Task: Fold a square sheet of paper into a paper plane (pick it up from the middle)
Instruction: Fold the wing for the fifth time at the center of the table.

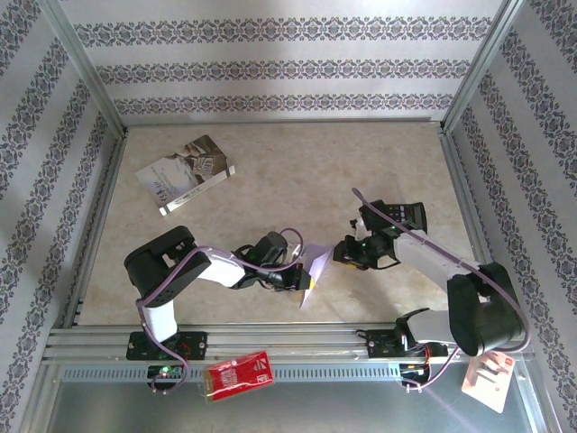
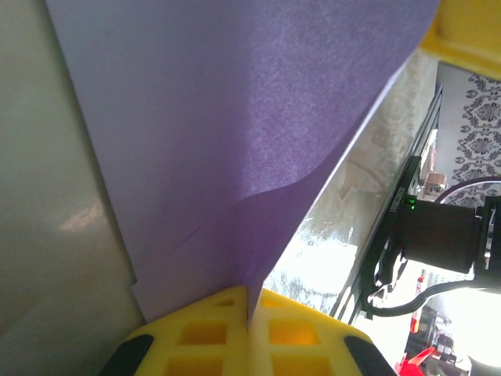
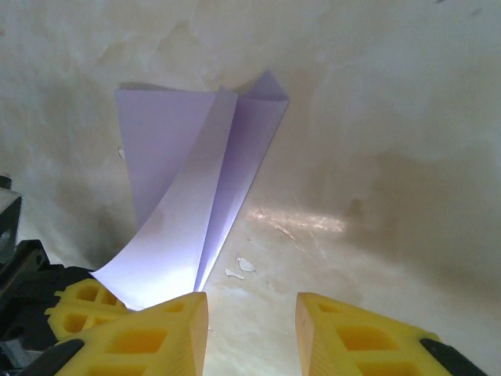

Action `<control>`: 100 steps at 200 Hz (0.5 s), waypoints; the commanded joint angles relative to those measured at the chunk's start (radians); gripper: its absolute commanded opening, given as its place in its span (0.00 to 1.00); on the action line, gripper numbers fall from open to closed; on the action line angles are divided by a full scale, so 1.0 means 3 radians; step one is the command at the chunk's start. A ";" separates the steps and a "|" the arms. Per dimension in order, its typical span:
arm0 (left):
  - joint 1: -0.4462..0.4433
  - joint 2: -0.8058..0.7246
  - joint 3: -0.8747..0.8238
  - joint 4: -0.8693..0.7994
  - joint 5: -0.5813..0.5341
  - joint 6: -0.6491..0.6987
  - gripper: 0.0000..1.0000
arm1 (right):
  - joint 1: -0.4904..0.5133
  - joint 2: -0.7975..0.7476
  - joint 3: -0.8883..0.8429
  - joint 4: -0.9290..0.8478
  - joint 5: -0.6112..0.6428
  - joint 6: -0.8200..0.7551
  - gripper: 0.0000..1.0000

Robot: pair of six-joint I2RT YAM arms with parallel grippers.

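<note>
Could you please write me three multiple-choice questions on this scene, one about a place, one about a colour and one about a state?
1. Where on the table does the printed booklet lie?
A. near right corner
B. far left part
C. middle of the near edge

2. What colour is the square sheet of paper?
A. green
B. orange
C. pale lilac

3. What state is the left end effector in?
A. shut on the square sheet of paper
B. open above the table
C. shut on the booklet

Answers:
1 B: the top view shows it far back on the left.
2 C: every view shows lilac paper.
3 A: the left wrist view shows its yellow fingers pressed together with the sheet's edge between them.
</note>
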 commanded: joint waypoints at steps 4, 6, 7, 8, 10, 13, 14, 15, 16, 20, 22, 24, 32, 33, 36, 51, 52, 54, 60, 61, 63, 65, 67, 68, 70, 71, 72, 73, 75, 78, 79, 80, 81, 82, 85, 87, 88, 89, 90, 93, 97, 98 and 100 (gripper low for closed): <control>0.0096 -0.0170 -0.0165 0.0119 -0.0206 -0.0166 0.00 | 0.0102 0.0139 0.0133 0.0110 -0.0058 0.0023 0.35; 0.0098 -0.0187 -0.0174 0.0114 -0.0213 -0.0169 0.00 | 0.0107 0.0147 0.0140 0.0108 -0.0059 0.0020 0.35; 0.0099 -0.0194 -0.0178 0.0116 -0.0217 -0.0174 0.00 | 0.0112 0.0160 0.0146 0.0109 -0.0060 0.0021 0.35; 0.0099 -0.0199 -0.0179 0.0116 -0.0221 -0.0177 0.00 | 0.0112 0.0160 0.0146 0.0109 -0.0060 0.0021 0.35; 0.0103 -0.0211 -0.0186 0.0116 -0.0224 -0.0183 0.00 | 0.0118 0.0171 0.0154 0.0113 -0.0060 0.0019 0.35; 0.0107 -0.0230 -0.0197 0.0120 -0.0232 -0.0188 0.00 | 0.0128 0.0178 0.0164 0.0113 -0.0065 0.0019 0.35; 0.0108 -0.0236 -0.0199 0.0119 -0.0239 -0.0189 0.00 | 0.0132 0.0189 0.0169 0.0114 -0.0065 0.0018 0.35; 0.0109 -0.0243 -0.0203 0.0115 -0.0242 -0.0192 0.00 | 0.0134 0.0191 0.0171 0.0114 -0.0065 0.0016 0.35; 0.0112 -0.0247 -0.0205 0.0119 -0.0247 -0.0196 0.00 | 0.0135 0.0197 0.0172 0.0115 -0.0065 0.0015 0.35; 0.0117 -0.0271 -0.0223 0.0124 -0.0253 -0.0207 0.00 | 0.0145 0.0213 0.0185 0.0115 -0.0065 0.0016 0.35; 0.0122 -0.0278 -0.0225 0.0129 -0.0254 -0.0212 0.00 | 0.0152 0.0222 0.0192 0.0119 -0.0065 0.0015 0.34; 0.0124 -0.0287 -0.0229 0.0133 -0.0254 -0.0215 0.00 | 0.0160 0.0227 0.0197 0.0117 -0.0065 0.0011 0.34; 0.0136 -0.0316 -0.0241 0.0133 -0.0253 -0.0225 0.00 | 0.0175 0.0255 0.0216 0.0119 -0.0053 0.0013 0.34; 0.0138 -0.0319 -0.0239 0.0138 -0.0254 -0.0226 0.00 | 0.0179 0.0260 0.0218 0.0119 -0.0054 0.0010 0.34; 0.0136 -0.0326 -0.0242 0.0135 -0.0255 -0.0226 0.00 | 0.0185 0.0268 0.0222 0.0119 -0.0055 0.0013 0.34; 0.0165 -0.0323 -0.0247 0.0146 -0.0234 -0.0230 0.00 | 0.0211 0.0292 0.0239 0.0135 -0.0054 0.0018 0.34; 0.0168 -0.0320 -0.0252 0.0152 -0.0232 -0.0238 0.00 | 0.0212 0.0294 0.0240 0.0135 -0.0055 0.0016 0.34; 0.0170 -0.0316 -0.0259 0.0170 -0.0231 -0.0249 0.00 | 0.0212 0.0295 0.0240 0.0142 -0.0055 0.0016 0.34; 0.0183 -0.0303 -0.0274 0.0234 -0.0214 -0.0290 0.00 | 0.0217 0.0298 0.0235 0.0153 -0.0055 0.0021 0.34; 0.0184 -0.0300 -0.0281 0.0245 -0.0212 -0.0299 0.00 | 0.0220 0.0299 0.0235 0.0154 -0.0055 0.0022 0.34; 0.0190 -0.0294 -0.0289 0.0269 -0.0202 -0.0316 0.00 | 0.0222 0.0300 0.0235 0.0155 -0.0055 0.0023 0.34; 0.0195 -0.0289 -0.0298 0.0300 -0.0194 -0.0333 0.00 | 0.0229 0.0303 0.0235 0.0156 -0.0055 0.0023 0.34; 0.0200 -0.0283 -0.0301 0.0324 -0.0191 -0.0352 0.00 | 0.0228 0.0305 0.0235 0.0157 -0.0055 0.0024 0.34; 0.0203 -0.0278 -0.0305 0.0336 -0.0188 -0.0358 0.00 | 0.0231 0.0305 0.0235 0.0159 -0.0055 0.0024 0.34; 0.0208 -0.0270 -0.0313 0.0357 -0.0180 -0.0371 0.00 | 0.0232 0.0313 0.0232 0.0160 -0.0052 0.0024 0.34; 0.0210 -0.0268 -0.0319 0.0368 -0.0177 -0.0378 0.00 | 0.0233 0.0312 0.0231 0.0161 -0.0051 0.0024 0.34; 0.0213 -0.0265 -0.0319 0.0378 -0.0173 -0.0384 0.00 | 0.0235 0.0314 0.0230 0.0161 -0.0050 0.0026 0.34; 0.0215 -0.0263 -0.0324 0.0386 -0.0171 -0.0389 0.00 | 0.0237 0.0315 0.0230 0.0161 -0.0050 0.0027 0.34; 0.0219 -0.0259 -0.0325 0.0395 -0.0164 -0.0396 0.00 | 0.0238 0.0318 0.0226 0.0161 -0.0051 0.0030 0.34; 0.0226 -0.0253 -0.0332 0.0414 -0.0153 -0.0407 0.00 | 0.0242 0.0320 0.0223 0.0167 -0.0050 0.0029 0.34; 0.0227 -0.0250 -0.0333 0.0416 -0.0151 -0.0411 0.00 | 0.0242 0.0323 0.0224 0.0166 -0.0047 0.0029 0.34; 0.0229 -0.0248 -0.0334 0.0420 -0.0147 -0.0410 0.00 | 0.0243 0.0327 0.0224 0.0166 -0.0048 0.0029 0.34; 0.0231 -0.0247 -0.0334 0.0425 -0.0145 -0.0415 0.00 | 0.0243 0.0326 0.0224 0.0166 -0.0049 0.0031 0.34; 0.0231 -0.0246 -0.0334 0.0427 -0.0144 -0.0415 0.00 | 0.0246 0.0326 0.0222 0.0169 -0.0049 0.0032 0.34; 0.0237 -0.0242 -0.0341 0.0436 -0.0144 -0.0421 0.00 | 0.0248 0.0328 0.0221 0.0171 -0.0046 0.0034 0.34; 0.0241 -0.0241 -0.0344 0.0439 -0.0144 -0.0424 0.00 | 0.0252 0.0337 0.0217 0.0171 -0.0049 0.0034 0.34; 0.0242 -0.0238 -0.0344 0.0442 -0.0144 -0.0427 0.00 | 0.0253 0.0339 0.0218 0.0174 -0.0049 0.0034 0.34; 0.0242 -0.0237 -0.0344 0.0443 -0.0138 -0.0426 0.00 | 0.0253 0.0338 0.0216 0.0172 -0.0049 0.0036 0.34; 0.0242 -0.0236 -0.0342 0.0444 -0.0138 -0.0423 0.00 | 0.0256 0.0339 0.0215 0.0174 -0.0050 0.0038 0.34; 0.0247 -0.0233 -0.0344 0.0444 -0.0133 -0.0424 0.00 | 0.0258 0.0345 0.0219 0.0175 -0.0048 0.0036 0.34; 0.0252 -0.0228 -0.0347 0.0449 -0.0128 -0.0425 0.00 | 0.0263 0.0351 0.0215 0.0181 -0.0050 0.0039 0.34; 0.0257 -0.0227 -0.0348 0.0452 -0.0126 -0.0425 0.00 | 0.0263 0.0354 0.0215 0.0183 -0.0050 0.0039 0.34; 0.0258 -0.0223 -0.0349 0.0458 -0.0120 -0.0428 0.00 | 0.0269 0.0358 0.0214 0.0188 -0.0050 0.0040 0.34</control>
